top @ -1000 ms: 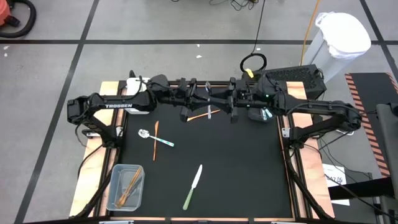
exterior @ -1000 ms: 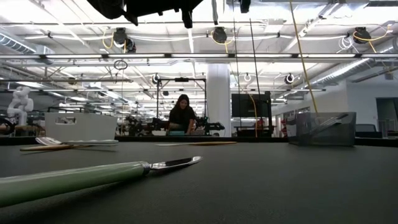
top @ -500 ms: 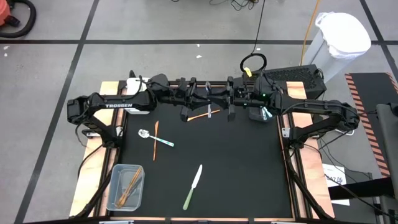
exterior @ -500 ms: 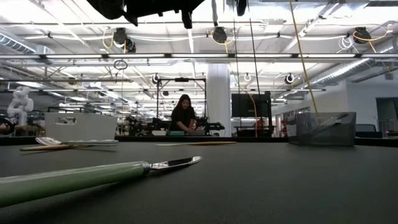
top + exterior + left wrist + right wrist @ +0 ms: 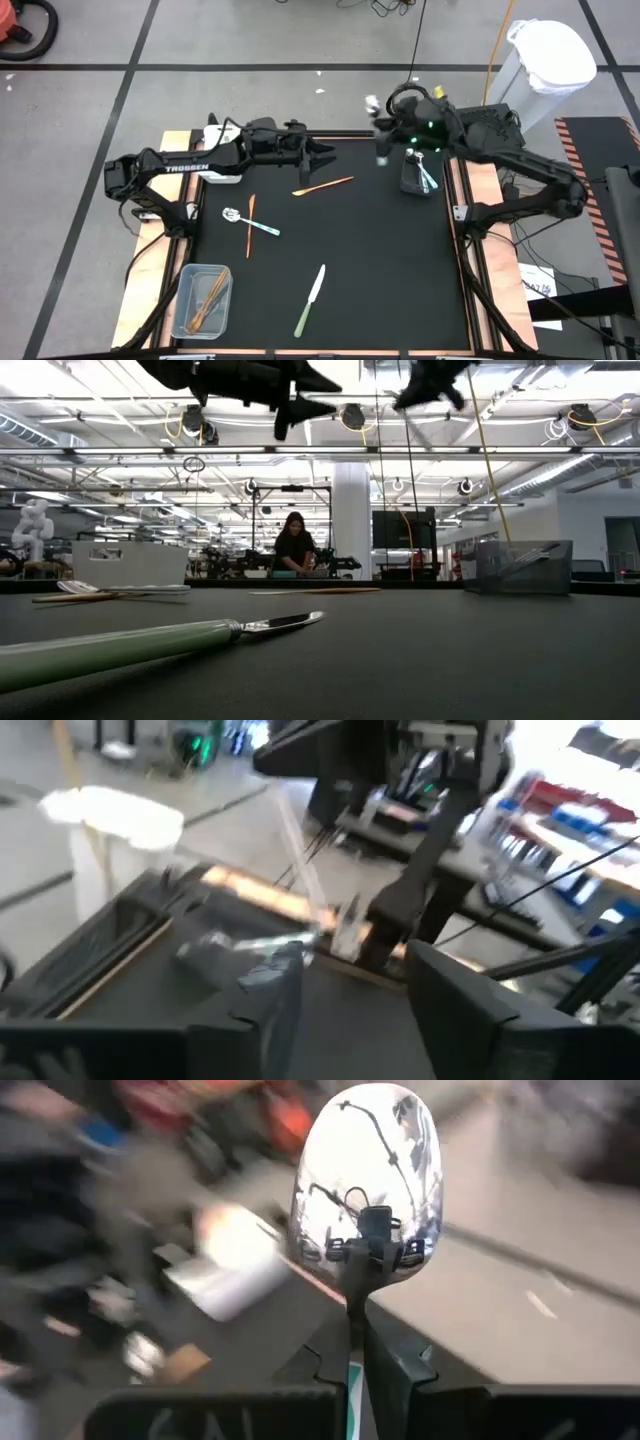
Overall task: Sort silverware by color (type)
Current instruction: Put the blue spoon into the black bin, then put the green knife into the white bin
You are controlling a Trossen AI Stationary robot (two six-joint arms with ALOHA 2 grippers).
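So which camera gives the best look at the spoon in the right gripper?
The right wrist view: the spoon fills the frame, its neck pinched in the right gripper. The high view shows only a pale blur there; the low view and left wrist view do not show it clearly.

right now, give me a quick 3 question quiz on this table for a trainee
1. True or false: the right gripper is shut on a spoon.
2. What lies in the clear bin at the table's near left?
3. Which lies nearest the table's front edge: A green-handled knife, B orange utensil?

Key: 1 true. 2 thin orange utensils. 3 A.
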